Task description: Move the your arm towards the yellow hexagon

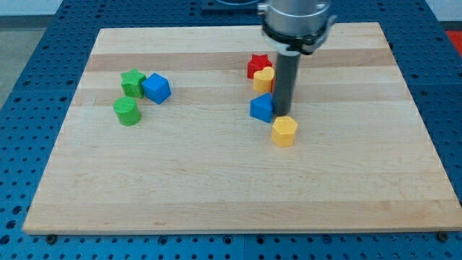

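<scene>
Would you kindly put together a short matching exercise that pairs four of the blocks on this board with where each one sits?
Things:
1. yellow hexagon
2. red star
3. blue block beside the green star
4. green cylinder

Places:
A. lowest of the three blocks at the view's left
B. just below my tip, towards the view's bottom
C. right of the green star, touching it
D. topmost of the cluster near the rod

Pairs: 1-B, 2-D, 3-C, 4-A
</scene>
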You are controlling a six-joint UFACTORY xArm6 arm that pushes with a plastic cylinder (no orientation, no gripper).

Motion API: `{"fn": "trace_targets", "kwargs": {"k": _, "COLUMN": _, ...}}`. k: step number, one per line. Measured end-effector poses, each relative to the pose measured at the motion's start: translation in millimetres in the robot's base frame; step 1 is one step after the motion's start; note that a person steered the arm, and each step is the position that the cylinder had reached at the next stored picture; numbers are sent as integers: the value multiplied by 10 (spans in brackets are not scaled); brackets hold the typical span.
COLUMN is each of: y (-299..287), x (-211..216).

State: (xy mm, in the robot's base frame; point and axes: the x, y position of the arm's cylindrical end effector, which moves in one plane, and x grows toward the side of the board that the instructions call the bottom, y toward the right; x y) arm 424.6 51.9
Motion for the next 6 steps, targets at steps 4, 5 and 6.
{"fn": "trace_targets", "kwargs": {"k": 4, "y": -611, "x": 576}}
{"fn": "trace_targets", "kwargs": {"k": 5, "y": -335, "x": 898}}
{"fn": "trace_targets", "kwargs": {"k": 6, "y": 120, "x": 974}}
